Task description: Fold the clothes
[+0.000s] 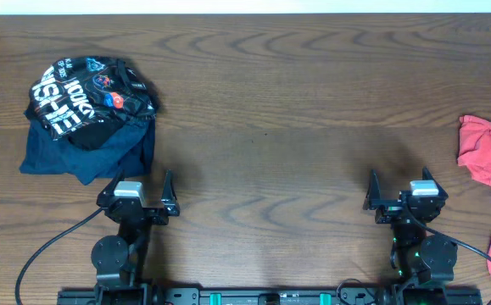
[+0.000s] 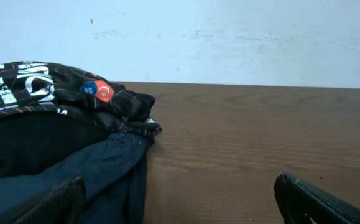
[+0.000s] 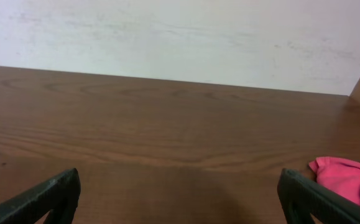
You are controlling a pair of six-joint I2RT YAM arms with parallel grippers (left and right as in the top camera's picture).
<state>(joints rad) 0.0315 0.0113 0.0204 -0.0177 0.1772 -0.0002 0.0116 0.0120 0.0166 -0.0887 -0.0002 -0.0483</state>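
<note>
Overhead, jaws: my left jaws and right jaws are both released, spread wide with nothing between them, well above the bench [image 1: 279,110].
Overhead, jersey: the black jersey [image 1: 88,97] is a crumpled heap ahead of my left jaws and slightly outboard. It lies on a navy garment [image 1: 84,161] and is well apart from my right jaws.
Overhead, risk: the right jaws have a long reach. If the left pulls alone, I judge the whole heap will drag rather than spread.
Left wrist, layers: the jersey [image 2: 49,87] overlaps the navy garment [image 2: 105,168], which lies just ahead of my open fingers [image 2: 55,202].
Left wrist, risk: a low pinch here could take navy cloth or both layers. No jersey hem or corner is visible to aim for.
Right wrist, view: bare bench ahead between the spread fingers [image 3: 43,196], with a pink cloth [image 3: 347,180] ahead and outboard.
Right wrist, risk: a wide swing could snag the pink cloth. The jersey looks thin and likely to slip from a shallow grip.
</note>
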